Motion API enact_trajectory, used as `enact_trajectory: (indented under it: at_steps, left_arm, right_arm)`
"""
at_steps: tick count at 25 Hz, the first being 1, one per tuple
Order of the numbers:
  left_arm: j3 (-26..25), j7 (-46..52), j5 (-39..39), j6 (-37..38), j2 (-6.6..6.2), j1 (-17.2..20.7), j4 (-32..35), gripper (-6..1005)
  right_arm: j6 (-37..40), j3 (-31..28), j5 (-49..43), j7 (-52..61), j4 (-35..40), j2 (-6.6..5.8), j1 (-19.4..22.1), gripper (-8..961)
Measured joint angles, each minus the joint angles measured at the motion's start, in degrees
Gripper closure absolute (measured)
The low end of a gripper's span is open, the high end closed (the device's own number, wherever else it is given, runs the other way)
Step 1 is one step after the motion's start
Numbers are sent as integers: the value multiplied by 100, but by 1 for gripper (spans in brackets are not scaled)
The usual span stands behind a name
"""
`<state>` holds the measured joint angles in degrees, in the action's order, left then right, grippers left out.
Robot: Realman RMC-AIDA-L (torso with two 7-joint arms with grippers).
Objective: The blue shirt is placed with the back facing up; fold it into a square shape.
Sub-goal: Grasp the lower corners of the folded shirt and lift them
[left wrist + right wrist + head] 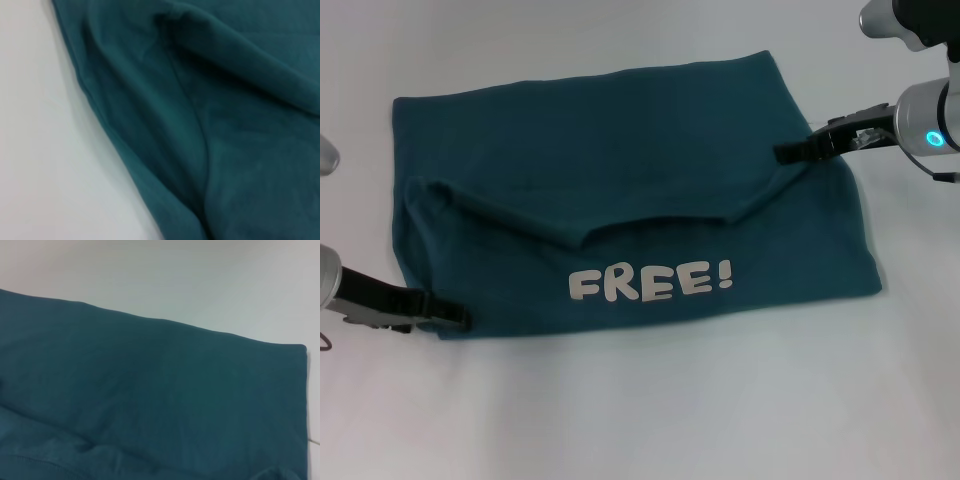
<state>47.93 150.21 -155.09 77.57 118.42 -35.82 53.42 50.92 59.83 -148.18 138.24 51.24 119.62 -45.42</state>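
The blue shirt (pixel 620 150) lies spread on the white table (pixel 640 420). A plain flap is folded over it, and pale "FREE!" lettering (pixel 650 281) shows on the near panel. My right gripper (pixel 786 153) is at the flap's right corner, open above the cloth there. My left gripper (pixel 460 318) is at the shirt's near left corner, low on the table, open at the edge of the cloth. The left wrist view shows creased shirt fabric (pixel 215 125) beside bare table. The right wrist view shows a flat shirt panel (pixel 150 400) with its straight edge.
White table surface (pixel 620 30) surrounds the shirt on all sides. The right arm's grey housing with a blue light (pixel 932 138) hangs over the far right. Part of the left arm (pixel 325 155) shows at the left edge.
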Motion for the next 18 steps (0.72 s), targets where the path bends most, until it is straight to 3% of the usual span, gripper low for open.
enact_trajectory:
  at_steps: [8,14,18]
  left_arm:
    - [6,-249,-67,-35,135,-25,114,220]
    - [10,-310,-97,-88,164,-33,159,243]
    - [8,-346,-83,-84,175,-33,186,380]
  right_arm:
    - [0,3,0,12,0,0,4,19]
    - [-2,3,0,18,0,0,8,19]
    - [32,-11,0,18,0,0,25,20]
